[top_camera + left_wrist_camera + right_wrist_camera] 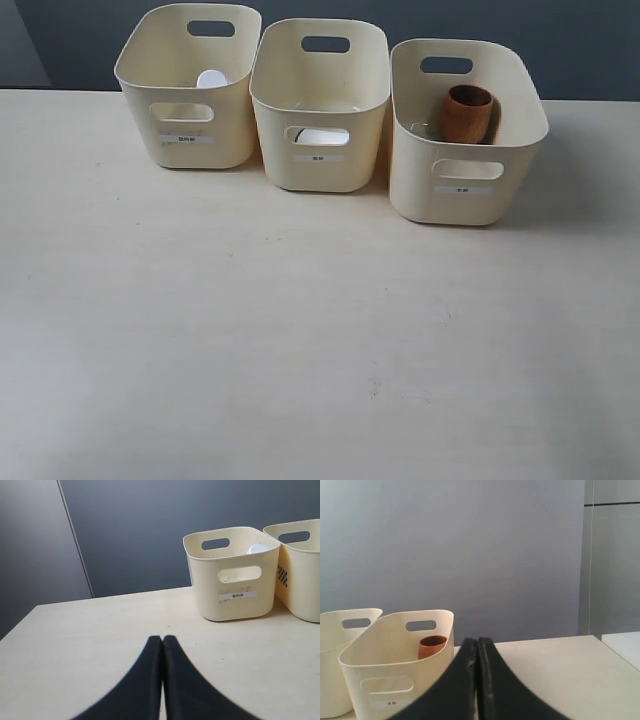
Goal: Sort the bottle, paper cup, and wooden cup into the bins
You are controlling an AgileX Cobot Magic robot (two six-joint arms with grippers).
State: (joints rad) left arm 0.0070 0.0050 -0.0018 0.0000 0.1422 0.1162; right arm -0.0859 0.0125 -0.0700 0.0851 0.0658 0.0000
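Shut tight and empty, left claw (162, 640) and right claw (477, 641) hang above the tabletop (300, 330), apart from the bins. The wooden cup (468, 112) sits in the right bin (415, 180). A white sliver (212, 78) shows inside the left bin (140, 110), a white patch (322, 137) through the middle bin (275, 120) cut-out; which is bottle or paper cup, I cannot tell.

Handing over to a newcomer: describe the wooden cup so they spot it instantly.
On the pale table, three cream bins line the back. In the exterior view's rightmost bin sits the wooden cup: rounded, dark brown, while the other bins show only white items.
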